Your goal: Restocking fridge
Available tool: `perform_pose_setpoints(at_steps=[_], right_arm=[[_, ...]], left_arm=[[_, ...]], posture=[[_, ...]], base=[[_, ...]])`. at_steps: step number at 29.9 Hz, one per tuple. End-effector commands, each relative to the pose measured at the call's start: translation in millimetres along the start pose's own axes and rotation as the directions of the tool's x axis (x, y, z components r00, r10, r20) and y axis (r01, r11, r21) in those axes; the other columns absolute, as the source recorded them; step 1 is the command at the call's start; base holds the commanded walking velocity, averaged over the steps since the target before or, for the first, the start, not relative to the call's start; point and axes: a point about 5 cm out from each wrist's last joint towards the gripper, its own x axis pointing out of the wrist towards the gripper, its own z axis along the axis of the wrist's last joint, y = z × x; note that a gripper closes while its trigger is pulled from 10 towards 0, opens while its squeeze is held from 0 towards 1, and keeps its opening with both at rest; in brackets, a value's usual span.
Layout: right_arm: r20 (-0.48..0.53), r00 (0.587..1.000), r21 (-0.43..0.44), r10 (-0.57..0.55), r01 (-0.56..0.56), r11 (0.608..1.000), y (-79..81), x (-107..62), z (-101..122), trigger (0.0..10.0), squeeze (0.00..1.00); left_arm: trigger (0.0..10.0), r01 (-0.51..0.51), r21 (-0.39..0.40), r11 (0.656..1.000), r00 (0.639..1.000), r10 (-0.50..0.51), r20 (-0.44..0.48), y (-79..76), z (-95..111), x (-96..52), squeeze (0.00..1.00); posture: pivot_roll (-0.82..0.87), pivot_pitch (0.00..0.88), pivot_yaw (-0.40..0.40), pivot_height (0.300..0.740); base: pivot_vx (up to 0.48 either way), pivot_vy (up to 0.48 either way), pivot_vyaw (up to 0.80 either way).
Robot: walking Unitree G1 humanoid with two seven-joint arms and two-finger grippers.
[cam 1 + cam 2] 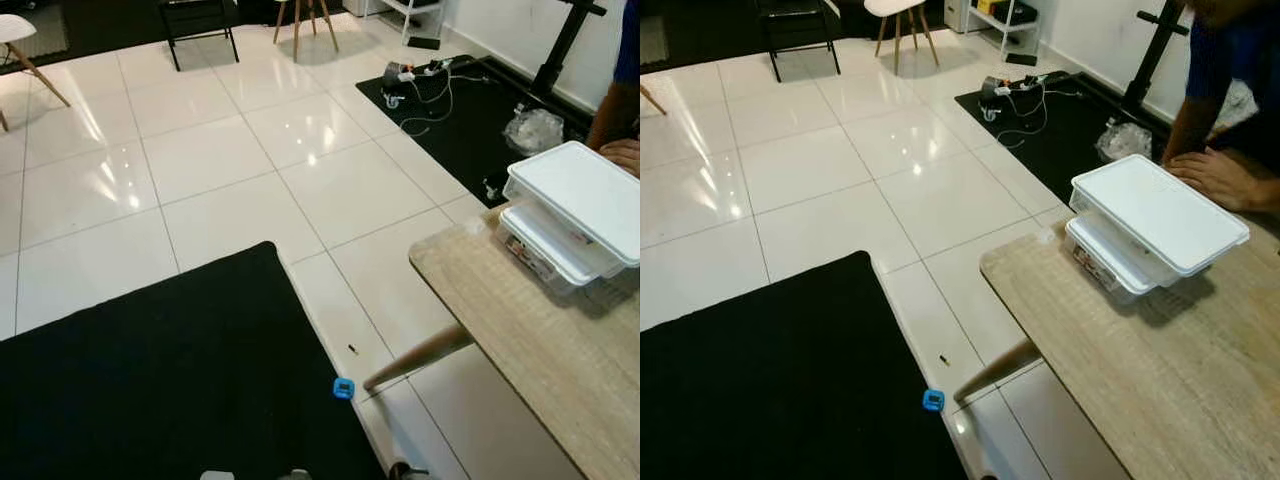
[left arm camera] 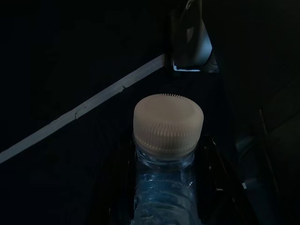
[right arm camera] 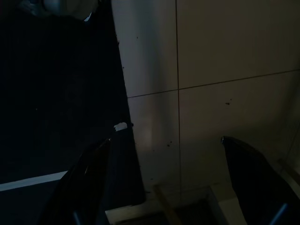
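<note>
Clamped between the dark fingers of the left gripper is a clear water bottle with a ribbed white cap, seen from the left wrist camera in deep shade above a black mat crossed by a pale strip. Spread well apart and holding nothing, the two black fingers of the right gripper hang over the seam where cream floor tiles meet the black mat. From the head camera, the black mat fills the near left of the floor, with a small blue object lying at its edge on the tile. To the right stands a light wooden table on an angled leg, and on it two white lidded containers are stacked, the top one skewed across the lower. A person's hand rests on the table just beside the stack. Farther back lie a second dark mat with cables, a crumpled plastic bag, and chairs.
</note>
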Motion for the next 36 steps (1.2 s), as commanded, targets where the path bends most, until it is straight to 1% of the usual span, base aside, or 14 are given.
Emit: perform_pose_setpoints(at_steps=[1,2,9,13,19,26,33,36], right_arm=[[-0.035,0.999,0.010,0.002,-0.001,1.000,2.2,-1.1,-11.7,10.0,0.00],[-0.034,0.999,0.010,0.000,0.000,1.000,1.7,-1.0,-10.9,10.0,0.00],[-0.033,0.999,0.020,-0.004,0.005,1.000,-0.5,-0.9,-9.5,10.0,0.00],[-0.036,0.999,0.019,-0.003,0.004,1.000,-0.7,-1.0,-10.3,10.0,0.00],[-0.042,0.999,0.019,-0.001,0.002,1.000,-0.6,-1.4,-12.8,10.0,0.00],[-0.046,0.999,0.014,0.005,-0.005,1.000,-0.1,-1.5,-14.2,10.0,0.00],[-0.050,0.999,0.020,0.020,-0.019,1.000,2.2,-1.5,-15.1,10.0,0.00],[-0.063,0.998,0.018,0.027,-0.026,1.000,4.4,-1.6,-17.4,10.0,0.00]], left_arm=[[10.0,-0.014,0.002,1.000,1.000,0.014,0.014,-1.9,2.2,0.8,0.00],[10.0,-0.014,0.001,1.000,1.000,0.014,0.013,-2.0,2.2,0.8,0.00],[10.0,-0.004,-0.005,1.000,1.000,0.004,0.016,-7.2,2.7,2.1,0.00],[10.0,-0.004,-0.007,1.000,1.000,0.004,0.019,-7.7,3.3,2.3,0.00],[10.0,-0.006,-0.001,1.000,1.000,0.006,0.006,-6.1,-0.4,1.4,0.00],[10.0,-0.011,0.007,1.000,1.000,0.011,0.015,-2.0,4.0,1.1,0.00],[10.0,-0.008,0.005,1.000,1.000,0.008,0.017,-4.3,3.9,1.6,0.00],[10.0,0.000,0.001,1.000,1.000,0.000,0.015,-7.2,2.9,2.1,0.00]], posture=[[-0.06,0.187,-0.025,0.740],[-0.06,0.177,-0.028,0.740],[-0.06,0.182,-0.036,0.740],[-0.05,0.173,-0.037,0.740],[-0.06,0.159,-0.032,0.740],[-0.05,0.149,-0.036,0.740],[-0.05,0.144,-0.034,0.740],[-0.05,0.144,-0.034,0.740]], base=[[-0.255,0.000,0.00],[-0.262,0.000,0.00],[-0.277,0.000,0.00],[-0.287,0.000,0.00],[-0.287,0.000,0.00],[-0.289,0.000,0.00],[-0.291,0.000,0.00],[-0.290,0.000,-0.76]])
